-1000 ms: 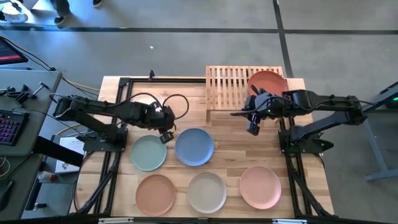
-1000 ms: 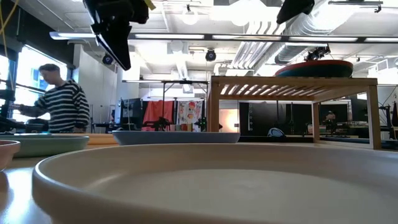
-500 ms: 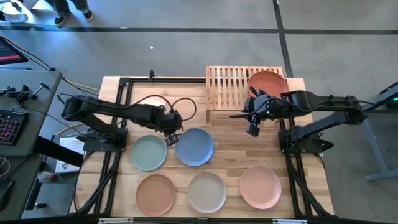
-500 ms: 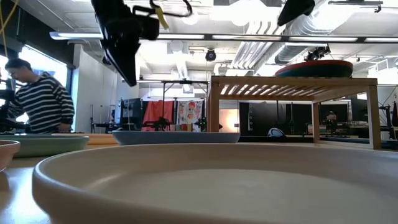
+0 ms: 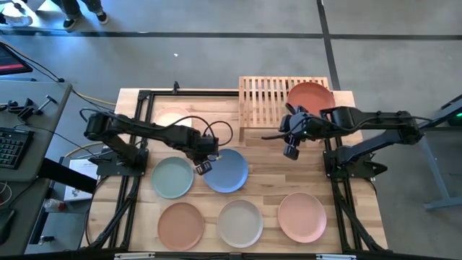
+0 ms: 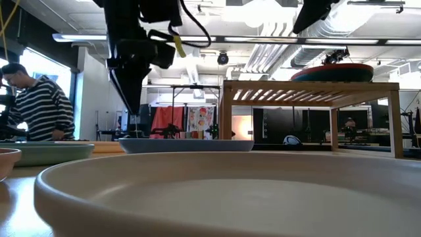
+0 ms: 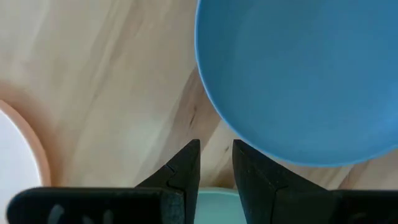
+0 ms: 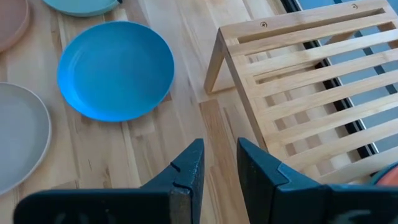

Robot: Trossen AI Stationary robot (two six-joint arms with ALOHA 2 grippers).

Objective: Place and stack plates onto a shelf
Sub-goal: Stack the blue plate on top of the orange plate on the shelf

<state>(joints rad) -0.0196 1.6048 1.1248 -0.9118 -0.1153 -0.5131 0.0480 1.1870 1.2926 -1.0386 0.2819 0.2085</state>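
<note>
Far left of the low view: a person (image 6: 41, 108) in a striped top is standing in the room behind the table.

Left of centre in the high view: the left gripper (image 5: 203, 165) is hanging over the table, just beside the left rim of the blue plate (image 5: 227, 170) and between it and the pale green plate (image 5: 172, 178). In the left wrist view its fingers (image 7: 184, 167) are standing a narrow gap apart with bare wood and the pale green plate's edge showing between them, grasping nothing, and the blue plate's rim is lying just ahead of the tips.

Lower part of the high view, left to right: the terracotta plate (image 5: 181, 224), the beige plate (image 5: 240, 222) and the pink plate (image 5: 302, 216) are lying in a row on the table (image 5: 267, 173).

Upper centre: the shelf (image 5: 263, 101) is standing on the table, carrying a stack topped by the red-orange plate (image 5: 312, 96) at its right end.

Right of centre: the right gripper (image 5: 290, 149) is hovering just below the shelf's front edge, well apart from the blue plate. Its fingers (image 8: 187, 167) are parted slightly and empty.
</note>
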